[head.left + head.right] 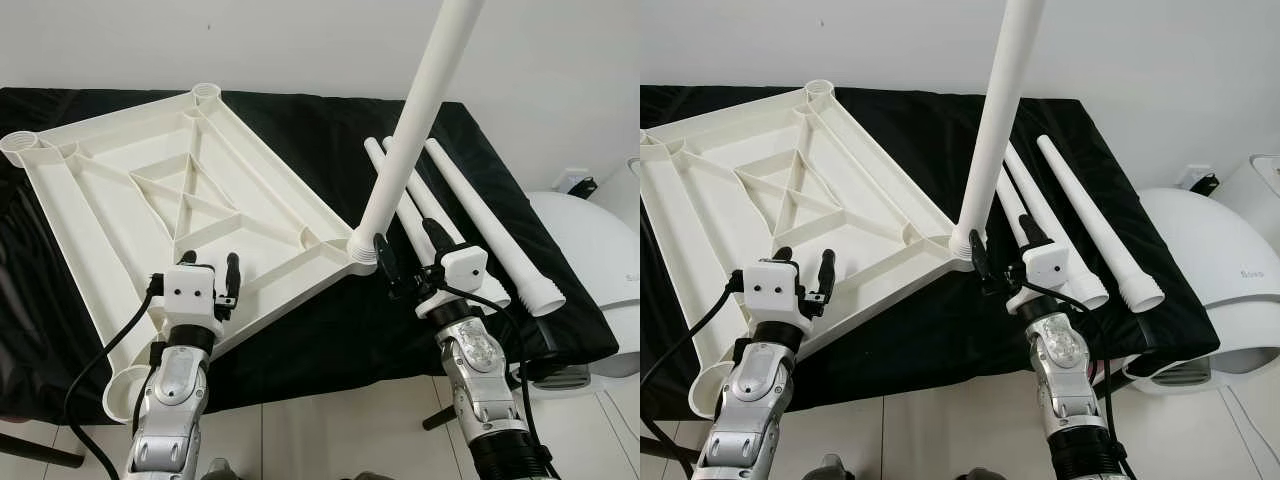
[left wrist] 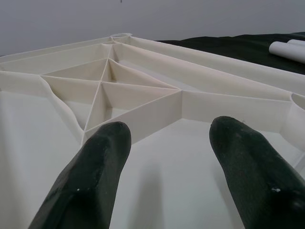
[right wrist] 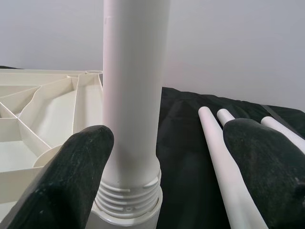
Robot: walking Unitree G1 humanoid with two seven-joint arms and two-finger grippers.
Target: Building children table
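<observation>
upright leg [image 1: 415,115] stands in the tabletop's [image 1: 120,210] corner socket, long axis vertical, threads showing at its base. right gripper [image 1: 405,262] is nearer, fingers released, just short of the base without touching. left gripper [image 1: 208,272] spread apart above the ribbed underside. 3 spare legs [image 1: 480,225] lie on black cloth [image 1: 330,140], just beside.
</observation>
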